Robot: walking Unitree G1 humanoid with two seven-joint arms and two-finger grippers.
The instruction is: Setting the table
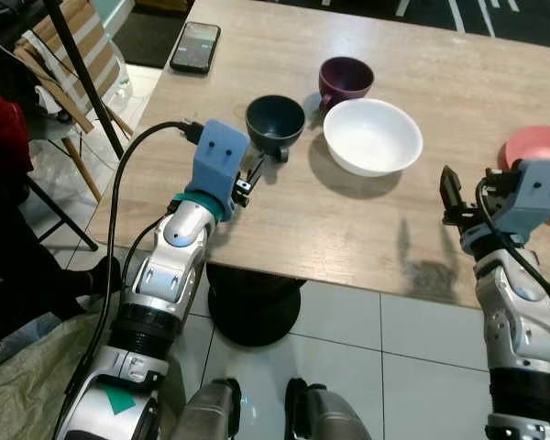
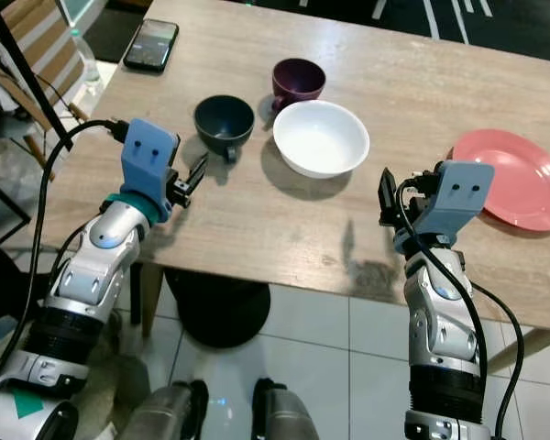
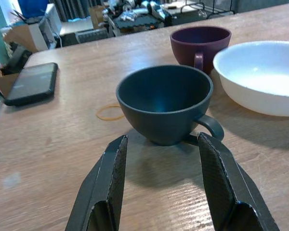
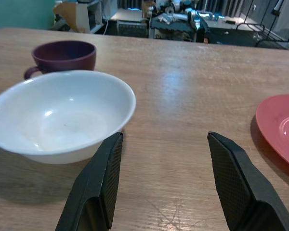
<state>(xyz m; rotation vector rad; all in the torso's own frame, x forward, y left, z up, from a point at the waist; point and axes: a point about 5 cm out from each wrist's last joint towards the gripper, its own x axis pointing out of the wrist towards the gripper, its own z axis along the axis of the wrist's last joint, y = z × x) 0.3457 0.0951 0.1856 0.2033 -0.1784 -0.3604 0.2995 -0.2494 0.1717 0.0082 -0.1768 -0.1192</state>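
Meanwhile, the left gripper [image 3: 159, 185] is hovering low over the table [image 1: 348, 220] with its two black fingers spread apart, lined up on the dark teal cup [image 3: 164, 103] that is sitting just ahead of them. Judging by the approach, the fingers need to slide forward on either side of the cup's body, staying clear of its handle, which is pointing toward the near edge of the table; closing low on the wall should keep the cup from tipping. The right gripper [image 4: 166, 185] is waiting with fingers likewise apart, empty, facing the bare table between the white bowl and the pink plate [image 2: 518, 177]. A purple cup [image 1: 345, 79] is standing just behind the bowl, near enough to be knocked if the teal cup gets pushed. A rubber band [image 3: 110, 112] is lying beside the teal cup, and a phone [image 1: 196, 46] is resting well apart near the far corner.
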